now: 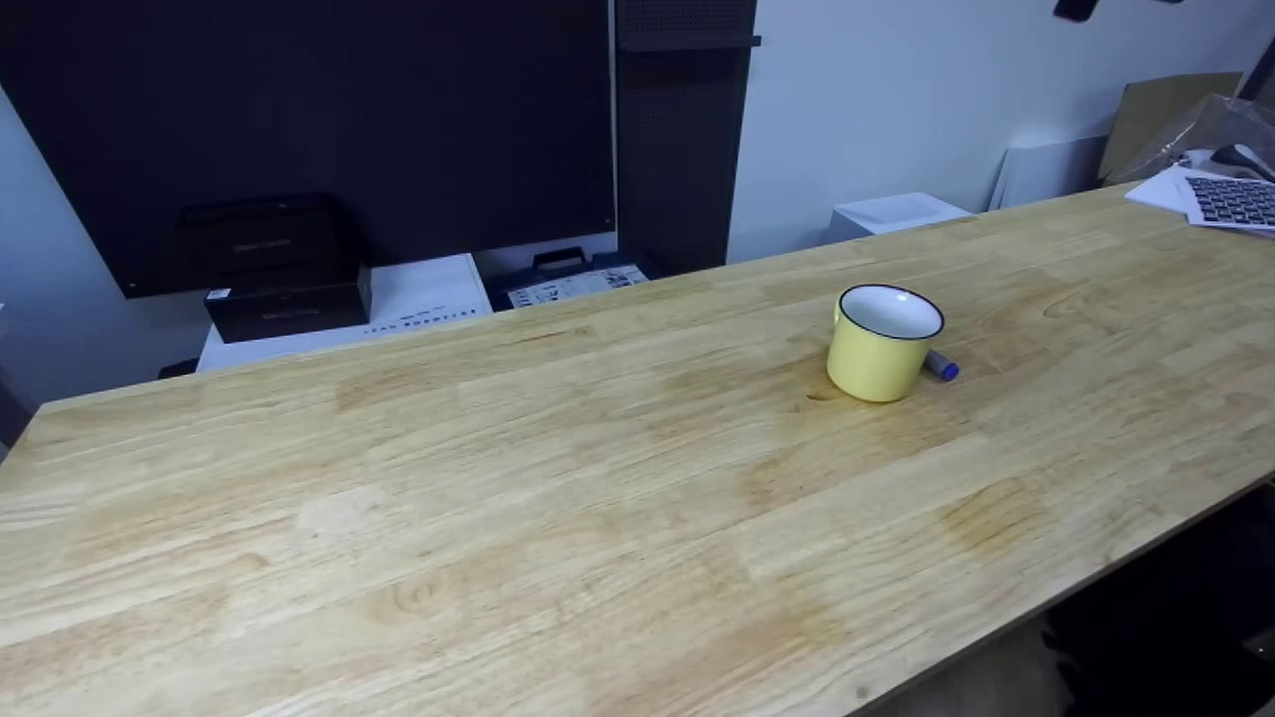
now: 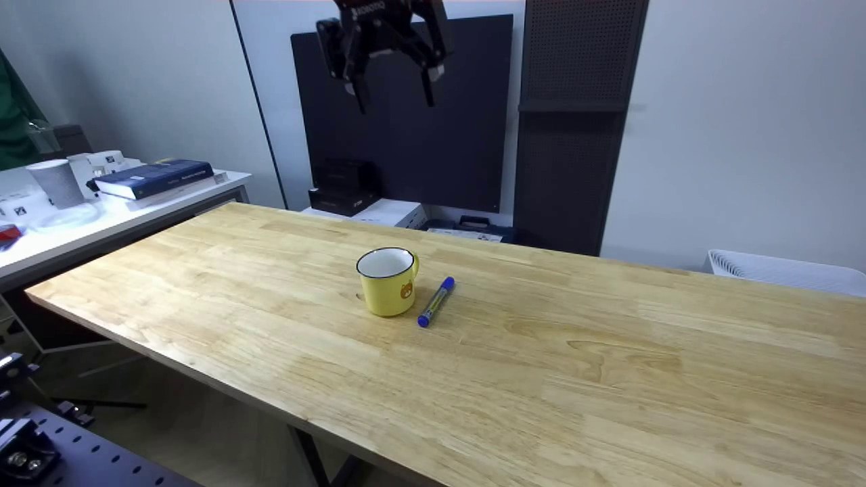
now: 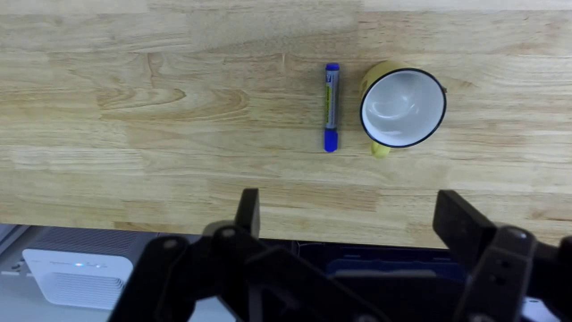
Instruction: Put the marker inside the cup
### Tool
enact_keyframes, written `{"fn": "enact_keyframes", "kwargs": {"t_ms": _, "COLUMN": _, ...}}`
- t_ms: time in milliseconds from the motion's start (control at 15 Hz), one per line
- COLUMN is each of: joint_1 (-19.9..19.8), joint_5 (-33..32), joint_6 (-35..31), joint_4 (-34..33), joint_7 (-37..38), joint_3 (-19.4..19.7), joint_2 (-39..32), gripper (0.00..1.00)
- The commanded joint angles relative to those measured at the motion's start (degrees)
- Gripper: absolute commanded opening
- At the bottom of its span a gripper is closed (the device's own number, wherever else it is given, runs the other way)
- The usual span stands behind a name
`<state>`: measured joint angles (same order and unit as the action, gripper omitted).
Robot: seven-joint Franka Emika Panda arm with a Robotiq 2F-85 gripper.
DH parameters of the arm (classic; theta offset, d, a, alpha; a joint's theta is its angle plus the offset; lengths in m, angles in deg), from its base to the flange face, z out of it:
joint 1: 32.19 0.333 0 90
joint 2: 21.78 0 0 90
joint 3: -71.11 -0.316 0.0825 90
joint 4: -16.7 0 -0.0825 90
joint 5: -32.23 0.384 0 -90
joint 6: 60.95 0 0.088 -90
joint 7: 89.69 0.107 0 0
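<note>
The yellow cup (image 1: 875,363) stands upright on the table in both exterior views (image 2: 389,294), its white inside open upward; it also shows in the wrist view (image 3: 402,109). The blue-capped grey marker (image 2: 436,302) lies flat on the table beside the cup, apart from it. In the wrist view the marker (image 3: 331,107) is left of the cup. In an exterior view the cup hides most of the marker (image 1: 941,365). My gripper (image 2: 396,107) is open and empty, high above the table. Its fingers (image 3: 348,194) are wide apart in the wrist view.
The wooden table (image 1: 448,518) has a far edge near a wall, with boxes (image 1: 289,299) beyond it. Papers with a checkered board (image 1: 1230,199) lie at one table end. A side table (image 2: 67,223) with books and a grey cup stands beyond the other end.
</note>
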<state>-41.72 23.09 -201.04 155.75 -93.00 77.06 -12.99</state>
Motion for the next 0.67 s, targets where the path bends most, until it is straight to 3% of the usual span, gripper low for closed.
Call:
{"fn": "enact_keyframes", "kwargs": {"t_ms": 0, "joint_1": 0.5, "joint_5": -0.1, "joint_6": -0.5, "joint_4": -2.3, "joint_7": 0.0, "joint_3": 0.8, "joint_2": -3.3, "gripper": 1.0}}
{"fn": "enact_keyframes", "kwargs": {"t_ms": 133, "joint_1": 0.6, "joint_5": 0.0, "joint_6": -0.7, "joint_4": -6.4, "joint_7": -0.1, "joint_3": 1.1, "joint_2": -8.6, "gripper": 1.0}}
{"fn": "enact_keyframes", "kwargs": {"t_ms": 333, "joint_1": 0.6, "joint_5": 0.0, "joint_6": -0.7, "joint_4": -8.2, "joint_7": -0.1, "joint_3": 1.1, "joint_2": -10.6, "gripper": 1.0}}
{"fn": "enact_keyframes", "kwargs": {"t_ms": 600, "joint_1": 0.6, "joint_5": 7.4, "joint_6": 3.7, "joint_4": -9.8, "joint_7": -6.3, "joint_3": 0.8, "joint_2": -13.5, "gripper": 1.0}}
